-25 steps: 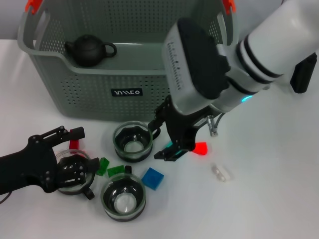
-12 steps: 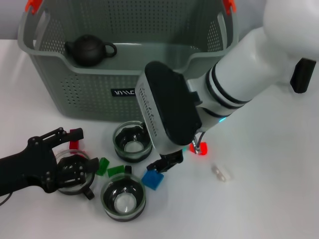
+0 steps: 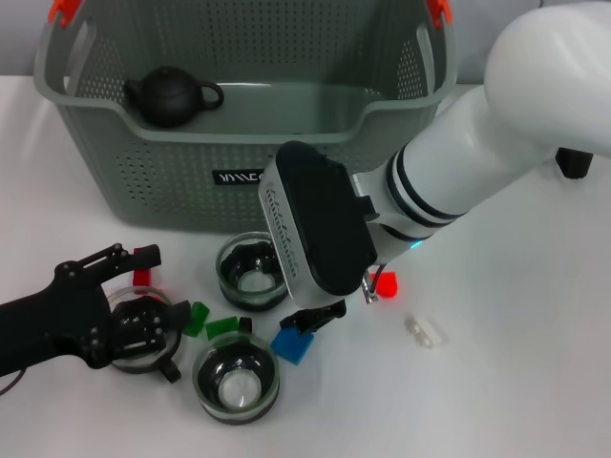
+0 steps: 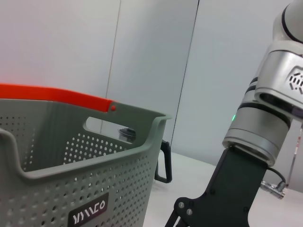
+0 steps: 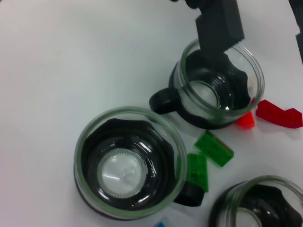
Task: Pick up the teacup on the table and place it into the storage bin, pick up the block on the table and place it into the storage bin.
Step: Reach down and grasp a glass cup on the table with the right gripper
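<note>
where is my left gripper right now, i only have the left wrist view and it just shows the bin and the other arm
Observer: The left gripper is well above the front left of the table, over the leftmost glass teacup.
Operator: any cups in the bin yet
Observer: None that I can see. The part of the storage bin that shows holds only a dark teapot.
Operator: what is the right arm after
Observer: The right gripper is at the handle side of the glass teacup nearest the bin.
</note>
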